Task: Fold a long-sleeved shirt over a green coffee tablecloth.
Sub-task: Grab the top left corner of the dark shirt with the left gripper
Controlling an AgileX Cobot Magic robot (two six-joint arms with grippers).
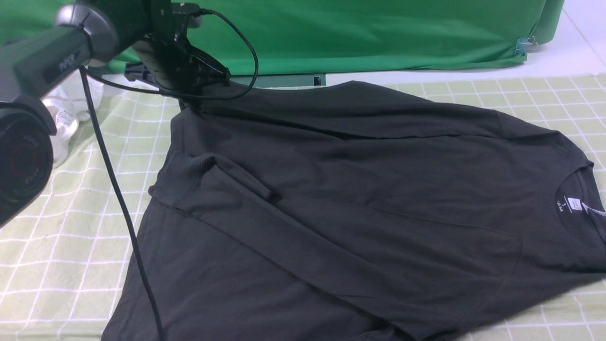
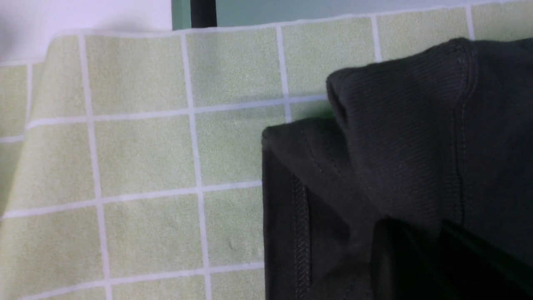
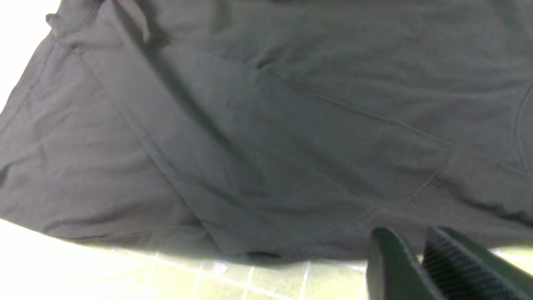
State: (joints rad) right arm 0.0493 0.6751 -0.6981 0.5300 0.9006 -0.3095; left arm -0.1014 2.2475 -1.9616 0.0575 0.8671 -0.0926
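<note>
Long-sleeved shirt (image 1: 331,199) lying crosswise, collar rightward, left claw (image 1: 210,83) above it, right claw (image 3: 418,260) state unclear

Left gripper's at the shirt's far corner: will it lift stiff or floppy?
Probably floppy: the shirt creases and bunches at the left gripper. It likely drags rather than slides on the napped tablecloth. Looks light, a thin knit.

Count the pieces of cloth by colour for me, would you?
Black: 1, the shirt
White: 1, the garment
Green: 2, the checked tablecloth and the plain fabric
Total: 4
</note>
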